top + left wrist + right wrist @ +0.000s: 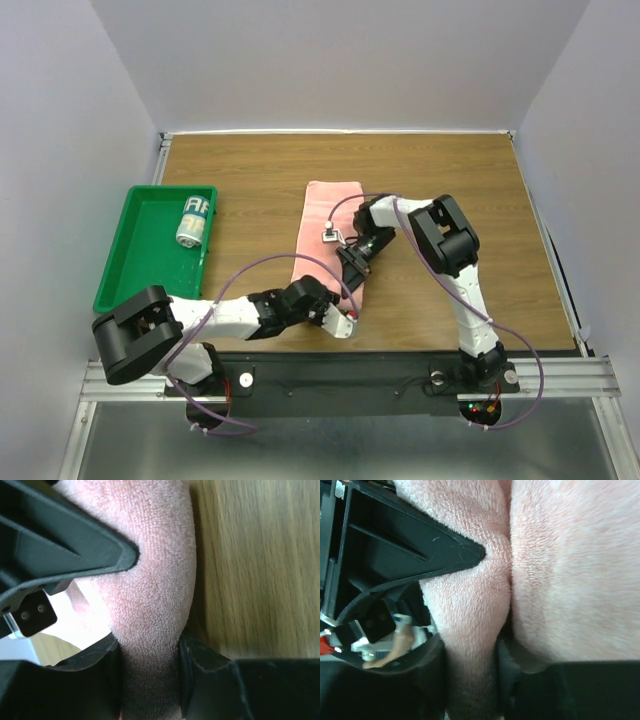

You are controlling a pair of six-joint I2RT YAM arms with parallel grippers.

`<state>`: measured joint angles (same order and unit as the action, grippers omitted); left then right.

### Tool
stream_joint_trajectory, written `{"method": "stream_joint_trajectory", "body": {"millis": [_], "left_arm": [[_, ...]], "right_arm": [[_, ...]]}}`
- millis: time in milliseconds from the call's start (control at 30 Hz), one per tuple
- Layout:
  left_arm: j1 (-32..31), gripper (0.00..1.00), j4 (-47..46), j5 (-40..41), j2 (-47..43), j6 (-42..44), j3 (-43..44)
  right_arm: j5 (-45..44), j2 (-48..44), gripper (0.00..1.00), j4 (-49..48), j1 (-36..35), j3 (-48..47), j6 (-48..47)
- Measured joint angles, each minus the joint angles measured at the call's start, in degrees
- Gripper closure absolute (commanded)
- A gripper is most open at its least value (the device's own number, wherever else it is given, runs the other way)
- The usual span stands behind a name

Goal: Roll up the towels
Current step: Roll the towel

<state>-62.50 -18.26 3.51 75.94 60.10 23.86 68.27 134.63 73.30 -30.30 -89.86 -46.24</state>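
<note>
Salmon-pink terry towel (328, 215) laid mid-table, a fold at its near end clamped by both left gripper (347, 320) and right gripper (353, 272), small printed drink can held in green tray (135, 262) at left.

Space wide open over bare table (480, 220) right of the right gripper (354, 266), hemmed on the left by the left gripper (347, 318) on the pink towel (330, 205), green tray (120, 270) far left.
</note>
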Motion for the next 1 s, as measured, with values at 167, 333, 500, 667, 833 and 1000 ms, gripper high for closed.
{"method": "stream_joint_trajectory", "body": {"millis": [167, 333, 500, 667, 833, 1000], "left_arm": [[0.81, 0.74, 11.82, -5.86, 1.64, -3.23, 7.13], [3.82, 0.71, 20.04, -13.03, 5.38, -5.46, 13.92], [9.33, 0.7, 29.7, -23.12, 11.34, -6.86, 22.75], [15.67, 0.7, 40.92, -35.26, 20.7, -7.08, 33.83], [21.07, 0.67, 49.46, -45.68, 28.94, -6.91, 41.88], [26.51, 0.66, 58.95, -56.59, 37.86, -5.64, 49.44]], "right_arm": [[-4.83, -0.13, 0.14, 1.44, 2.89, -5.49, 4.13], [-9.03, -3.93, 0.11, -1.38, 10.19, -11.37, 7.76], [-11.58, -13.73, 0.1, -6.62, 19.3, -11.8, 10.97], [-14.69, -30.58, 0.1, -11.21, 23.08, -4.74, 11.63], [-16.5, -43.87, 0.12, -12.5, 21.46, 4.96, 10.93], [-20.31, -51.45, 0.12, -14.86, 19.19, 15.19, 11.32]]}}
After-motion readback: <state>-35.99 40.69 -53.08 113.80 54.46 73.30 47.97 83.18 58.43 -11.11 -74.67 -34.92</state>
